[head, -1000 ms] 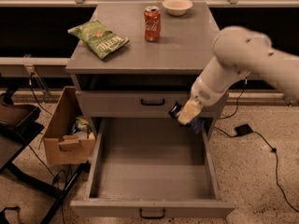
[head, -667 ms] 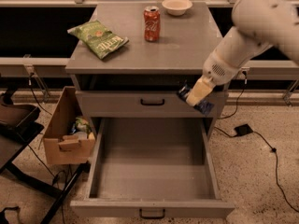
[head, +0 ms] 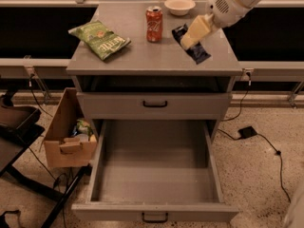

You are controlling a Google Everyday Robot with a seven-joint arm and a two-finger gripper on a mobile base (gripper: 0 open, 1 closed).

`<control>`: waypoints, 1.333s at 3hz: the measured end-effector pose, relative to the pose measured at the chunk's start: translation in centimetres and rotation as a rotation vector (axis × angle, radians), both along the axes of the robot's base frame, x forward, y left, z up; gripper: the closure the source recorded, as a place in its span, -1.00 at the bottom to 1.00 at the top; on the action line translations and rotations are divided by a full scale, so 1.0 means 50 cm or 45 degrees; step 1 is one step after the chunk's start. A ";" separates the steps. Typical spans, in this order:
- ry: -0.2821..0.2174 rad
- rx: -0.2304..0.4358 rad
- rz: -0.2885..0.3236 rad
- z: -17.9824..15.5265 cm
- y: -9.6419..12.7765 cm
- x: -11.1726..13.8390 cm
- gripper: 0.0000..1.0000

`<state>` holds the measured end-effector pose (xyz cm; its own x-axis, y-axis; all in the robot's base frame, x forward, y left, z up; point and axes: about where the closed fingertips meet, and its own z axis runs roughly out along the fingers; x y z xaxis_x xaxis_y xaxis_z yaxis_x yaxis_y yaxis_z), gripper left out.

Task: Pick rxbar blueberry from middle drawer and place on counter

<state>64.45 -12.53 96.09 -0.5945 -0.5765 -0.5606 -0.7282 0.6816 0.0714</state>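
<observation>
In the camera view, the end effector is seen over the right side of the counter, closed around the rxbar blueberry. The bar is tilted, and it cannot be told if its low end touches the top. The middle drawer is open, with nothing seen inside. The bar should be brought down slowly and laid flat, kept away from the red can and the bowl, and only then let go.
</observation>
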 end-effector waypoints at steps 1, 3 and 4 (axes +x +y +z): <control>-0.109 0.057 -0.075 0.044 0.075 0.061 1.00; -0.179 -0.080 -0.273 -0.098 0.181 0.256 1.00; -0.160 -0.195 -0.359 -0.176 0.180 0.318 1.00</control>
<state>80.33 -3.52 87.27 -0.6740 -0.4828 -0.5591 -0.5064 0.8530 -0.1261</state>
